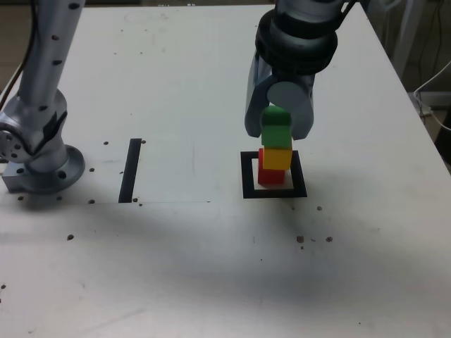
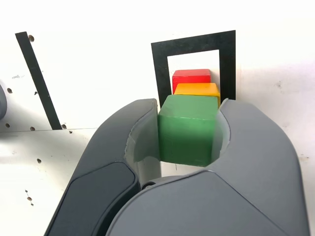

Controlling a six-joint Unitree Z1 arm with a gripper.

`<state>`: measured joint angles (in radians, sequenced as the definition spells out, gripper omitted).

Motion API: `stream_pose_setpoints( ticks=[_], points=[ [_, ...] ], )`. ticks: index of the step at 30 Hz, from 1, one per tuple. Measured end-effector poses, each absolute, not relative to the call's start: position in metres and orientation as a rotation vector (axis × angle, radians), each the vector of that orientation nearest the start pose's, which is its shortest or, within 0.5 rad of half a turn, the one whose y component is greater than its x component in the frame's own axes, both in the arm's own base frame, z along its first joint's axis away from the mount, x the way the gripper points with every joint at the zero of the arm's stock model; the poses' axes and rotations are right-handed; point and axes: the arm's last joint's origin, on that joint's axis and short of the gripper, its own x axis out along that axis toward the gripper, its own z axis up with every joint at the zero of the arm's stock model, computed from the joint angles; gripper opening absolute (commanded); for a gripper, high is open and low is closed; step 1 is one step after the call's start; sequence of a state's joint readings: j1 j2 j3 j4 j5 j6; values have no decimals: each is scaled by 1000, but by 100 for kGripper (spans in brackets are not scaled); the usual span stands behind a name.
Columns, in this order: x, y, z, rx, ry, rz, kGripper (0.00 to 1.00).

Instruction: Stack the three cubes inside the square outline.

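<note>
The red cube (image 1: 271, 176) sat inside the square (image 1: 248, 184), with the yellow cube (image 1: 277, 159) on it (a touch off to the exterior view's right) and the green cube (image 1: 276, 135) topmost. The gripper (image 2: 189, 103) stood narrow, fingers either side of green; whether it gripped, I couldn't tell.

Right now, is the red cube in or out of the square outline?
In: the red cube sits within the square outline's black border.

Within the square outline (image 1: 249, 189) I see the three cubes (image 1: 275, 158) stacked, between my jaws at the top.
</note>
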<state>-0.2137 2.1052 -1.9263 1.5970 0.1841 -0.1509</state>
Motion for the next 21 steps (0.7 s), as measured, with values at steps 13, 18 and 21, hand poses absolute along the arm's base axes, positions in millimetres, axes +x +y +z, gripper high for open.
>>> stream_pose_setpoints(
  ticks=[13, 18, 21],
  points=[
    [371, -72, 302, 235, 1748, 100, 92],
    [369, -72, 299, 234, 1760, 106, 99],
    [369, -72, 299, 233, 1759, 106, 99]
  ],
)
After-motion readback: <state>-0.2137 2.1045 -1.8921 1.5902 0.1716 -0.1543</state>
